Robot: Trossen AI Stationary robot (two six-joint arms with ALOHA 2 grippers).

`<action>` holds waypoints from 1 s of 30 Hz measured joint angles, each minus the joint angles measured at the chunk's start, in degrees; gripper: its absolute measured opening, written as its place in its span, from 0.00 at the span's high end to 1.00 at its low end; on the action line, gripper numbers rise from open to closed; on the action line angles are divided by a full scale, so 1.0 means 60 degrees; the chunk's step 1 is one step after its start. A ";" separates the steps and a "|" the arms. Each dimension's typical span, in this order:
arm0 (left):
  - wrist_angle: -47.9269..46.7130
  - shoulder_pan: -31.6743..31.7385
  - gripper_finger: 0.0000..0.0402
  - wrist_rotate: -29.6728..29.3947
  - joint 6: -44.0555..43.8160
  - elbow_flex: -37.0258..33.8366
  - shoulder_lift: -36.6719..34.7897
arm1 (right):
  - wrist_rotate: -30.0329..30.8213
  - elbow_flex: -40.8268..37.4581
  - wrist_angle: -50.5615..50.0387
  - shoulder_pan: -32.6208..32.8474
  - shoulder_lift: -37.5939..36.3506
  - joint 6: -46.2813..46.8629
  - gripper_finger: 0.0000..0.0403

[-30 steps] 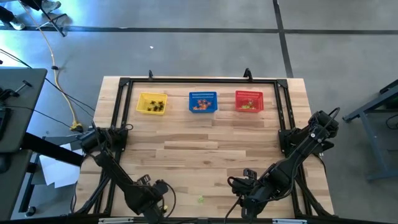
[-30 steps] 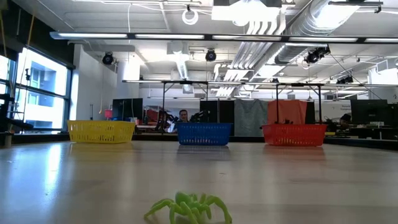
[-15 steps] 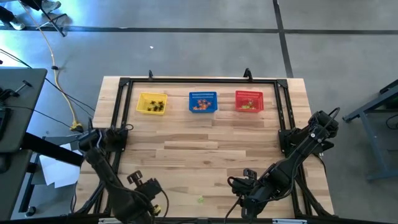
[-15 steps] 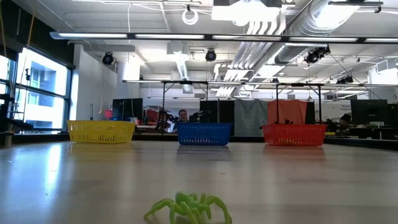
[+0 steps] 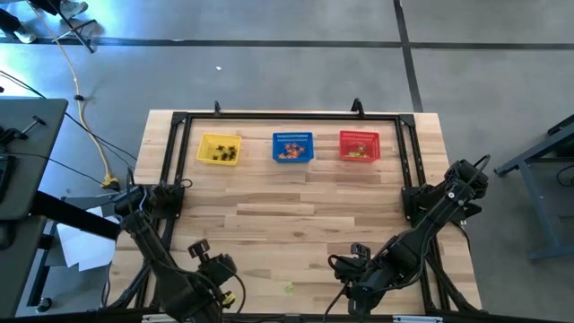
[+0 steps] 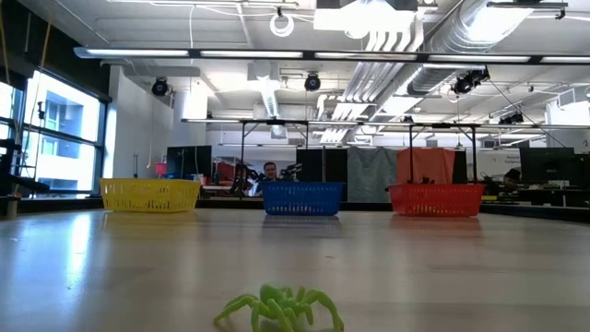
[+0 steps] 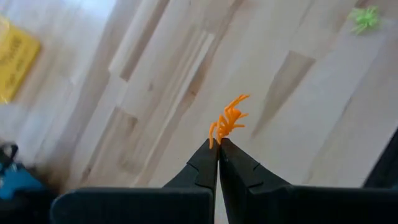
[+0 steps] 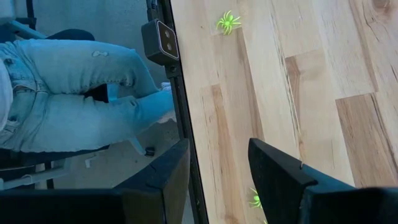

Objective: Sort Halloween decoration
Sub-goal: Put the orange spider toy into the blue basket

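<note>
While the wooden table (image 5: 296, 211) takes up most of the high view, three mesh baskets stand in a row along its far side: the yellow basket (image 5: 219, 149) on the left with dark trinkets in it, the blue basket (image 5: 292, 147) in the middle with orange ones, and the red basket (image 5: 359, 145) on the right. The left arm reaches to the near left part of the table, where the left gripper (image 7: 218, 144) has its jaws pressed together on an orange spider (image 7: 228, 118), pinching it at one end so that its legs stick out past the fingertips, clear of the wood below. The right gripper (image 8: 216, 163) waits at the near edge on the right, its jaws partly open and holding nothing. Between the two arms, near the front edge, a green spider (image 5: 289, 287) lies on the bare wood; the low view shows it close up, resting on its legs.
</note>
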 joint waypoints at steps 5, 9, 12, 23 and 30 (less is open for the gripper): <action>0.0112 0.0655 1.00 -0.0313 0.1205 0.0000 0.0000 | -0.0001 0.0000 0.0002 0.0000 0.0000 0.0000 0.60; 0.0106 0.1468 1.00 -0.0635 0.2555 0.0000 0.0000 | -0.0002 0.0000 0.0003 0.0000 0.0000 0.0000 0.60; 0.0107 0.2180 1.00 -0.1182 0.3735 0.0004 -0.0001 | 0.0000 0.0000 -0.0001 0.0000 0.0000 0.0000 0.60; 0.1370 0.5282 1.00 -0.2669 0.8502 0.0004 -0.0004 | -0.0002 0.0000 0.0002 0.0000 0.0000 0.0000 0.60; 0.4160 0.7501 1.00 -0.2631 1.2365 0.0004 -0.0007 | 0.0000 0.0000 0.0001 0.0000 0.0000 0.0000 0.60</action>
